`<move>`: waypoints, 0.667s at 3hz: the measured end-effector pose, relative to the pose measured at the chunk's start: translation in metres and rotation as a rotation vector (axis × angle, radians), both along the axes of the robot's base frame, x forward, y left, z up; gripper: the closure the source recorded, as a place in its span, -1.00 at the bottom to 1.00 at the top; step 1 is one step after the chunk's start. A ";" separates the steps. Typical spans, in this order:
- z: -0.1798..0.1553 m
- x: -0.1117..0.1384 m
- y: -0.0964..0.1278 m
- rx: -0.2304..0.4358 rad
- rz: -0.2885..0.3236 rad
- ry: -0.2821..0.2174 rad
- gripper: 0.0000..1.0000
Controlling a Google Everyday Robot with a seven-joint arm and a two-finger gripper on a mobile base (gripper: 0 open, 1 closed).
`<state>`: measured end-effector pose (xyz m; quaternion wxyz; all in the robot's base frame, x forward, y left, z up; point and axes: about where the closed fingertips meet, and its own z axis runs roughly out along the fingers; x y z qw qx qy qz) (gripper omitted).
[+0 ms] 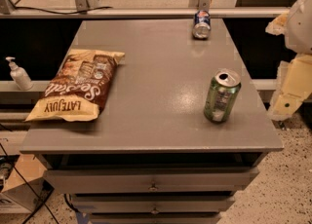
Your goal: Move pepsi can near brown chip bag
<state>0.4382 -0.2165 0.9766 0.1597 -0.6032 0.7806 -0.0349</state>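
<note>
Camera view, the only one. Landmark is the brown chip bag (78, 85), lying flat on the left side of the grey cabinet top (161, 77), with its lettering upside down from where I stand.

The pepsi can (201, 23) is well apart from the bag, far off to its right and back by the rear edge of the top. I can't say whether it stands upright or lies with its silver end facing me. Nothing touches it.

A green can (222, 95) stands upright, also well to the right of the bag but nearer the front than the pepsi can. It's not the target, so leave it.

A pump bottle (18, 73) sits on a ledge just left of the bag, off the cabinet.

The gripper (291, 87) is the cream-coloured piece at the far right, further from the bag than either can. It hangs beyond the cabinet's right edge, out past the green can. It is spread wide open, and it does not look to be carrying anything.

Progress, as I judge it, is nothing done yet. The can is not grasped and not near the bag. Everything is left to do: reach to the back of the top, take the pepsi can, carry it across to the left clear of the green can, and set it down beside the bag.
</note>
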 end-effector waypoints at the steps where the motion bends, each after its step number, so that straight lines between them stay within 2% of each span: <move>1: 0.003 0.001 0.001 -0.006 -0.004 -0.017 -1.00; 2: 0.013 0.011 0.003 0.025 -0.022 -0.075 -1.00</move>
